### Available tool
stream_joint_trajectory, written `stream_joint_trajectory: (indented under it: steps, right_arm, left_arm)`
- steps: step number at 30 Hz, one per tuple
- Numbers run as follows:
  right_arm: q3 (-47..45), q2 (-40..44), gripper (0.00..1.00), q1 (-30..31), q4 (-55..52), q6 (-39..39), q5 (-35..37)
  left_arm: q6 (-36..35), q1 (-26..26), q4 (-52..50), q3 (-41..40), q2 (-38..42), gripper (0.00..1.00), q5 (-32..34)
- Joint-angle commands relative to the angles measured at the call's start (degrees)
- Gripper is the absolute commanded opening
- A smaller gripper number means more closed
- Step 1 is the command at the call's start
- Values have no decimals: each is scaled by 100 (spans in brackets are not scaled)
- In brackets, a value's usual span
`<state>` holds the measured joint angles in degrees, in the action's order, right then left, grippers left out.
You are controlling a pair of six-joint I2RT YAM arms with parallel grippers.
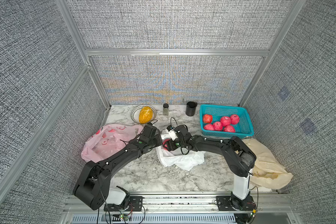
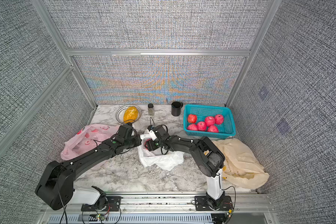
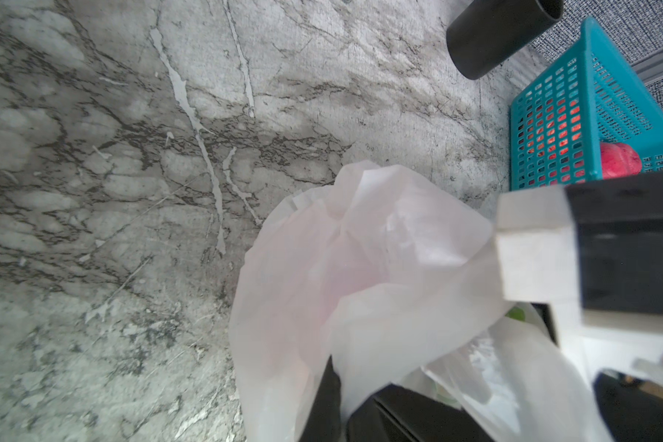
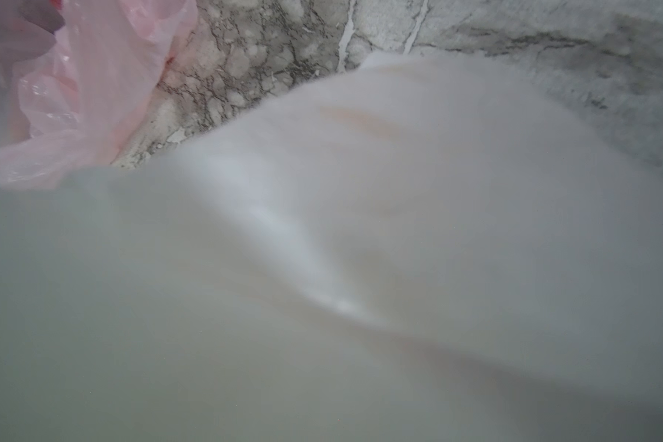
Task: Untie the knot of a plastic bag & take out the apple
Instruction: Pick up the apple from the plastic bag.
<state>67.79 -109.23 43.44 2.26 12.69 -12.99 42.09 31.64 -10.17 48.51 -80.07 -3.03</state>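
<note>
Left gripper [image 1: 160, 140]: fingers closed, pinching the rim of the bag [image 1: 182, 161]. Right gripper [image 1: 166, 145]: inside the bag's open mouth, at the apple [image 1: 164, 144]; plastic hides its fingers, so their state cannot be told. Bag lies mid-table [image 1: 144, 174], between pink bag [image 1: 105, 143] and cream bag [image 1: 268, 163].

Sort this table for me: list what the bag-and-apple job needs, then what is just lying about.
Job: white bag; apple inside it; left pincer at its rim; right pincer reaching in.
Lying about: pink bag; cream bag; teal basket with loose apples; bowl with yellow fruit; small jar; black cup.
</note>
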Motion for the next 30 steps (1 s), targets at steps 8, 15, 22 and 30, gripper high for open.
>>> stream_joint_trajectory:
  steps: [8,15,22,30]
  right_arm:
    - [-499,1154,70,38,-657,-223,-581]
    - [-696,1755,71,4,-1437,-713,-1453]
    - [-915,2241,72,-192,-1304,-781,-2148]
    - [-786,2944,74,-980,-512,-137,-2864]
  left_arm:
    - [-43,-5,-24,18,38,8,85]
    - [-60,0,-11,52,-17,8,92]
    - [-103,0,-62,97,-15,8,98]
    - [-125,0,-55,114,-61,8,100]
